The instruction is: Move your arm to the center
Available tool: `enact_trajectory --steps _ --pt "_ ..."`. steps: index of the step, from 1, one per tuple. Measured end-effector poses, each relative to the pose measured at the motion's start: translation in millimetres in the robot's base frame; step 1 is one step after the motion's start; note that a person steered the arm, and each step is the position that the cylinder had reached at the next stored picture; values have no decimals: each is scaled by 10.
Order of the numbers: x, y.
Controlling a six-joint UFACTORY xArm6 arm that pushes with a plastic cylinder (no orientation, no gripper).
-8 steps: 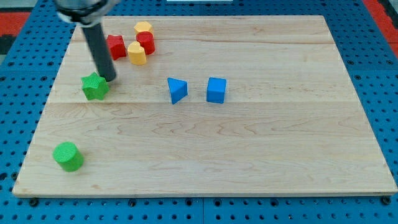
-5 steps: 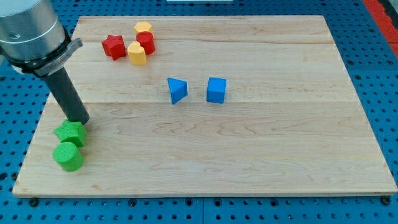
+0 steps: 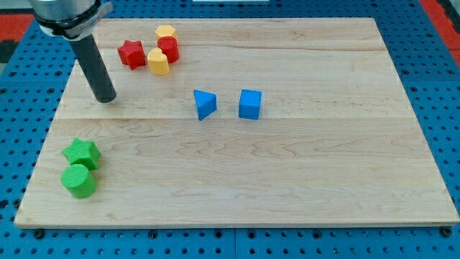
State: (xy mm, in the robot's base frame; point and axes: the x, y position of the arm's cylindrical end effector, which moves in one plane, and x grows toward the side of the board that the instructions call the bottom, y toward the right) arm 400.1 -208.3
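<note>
Materials and finishes on the board: wood, matt plastic-looking blocks, dark rod.

We are seeing a pale wooden board point(image 3: 302, 180) showing lengthwise grain and plank seams, its finish smooth and faintly satiny; it is lying on a blue perforated base point(image 3: 21, 144) looking like painted metal or hard plastic. The green star point(image 3: 81, 153), green cylinder point(image 3: 78, 180), red star point(image 3: 131, 53), red block point(image 3: 169, 49), two yellow blocks point(image 3: 158, 62), blue triangular block point(image 3: 204, 103) and blue cube point(image 3: 250, 103) are all looking like matt, slightly grainy plastic. Our rod is appearing dark, smooth and dull down to my tip point(image 3: 106, 99), under a greyish metal-looking collar point(image 3: 66, 13).
</note>
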Motion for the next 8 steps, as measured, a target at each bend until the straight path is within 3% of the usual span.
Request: enact_trajectory --steps 6,7,8 --pt "-204 389" --pt "-290 125" --pt "-286 679"
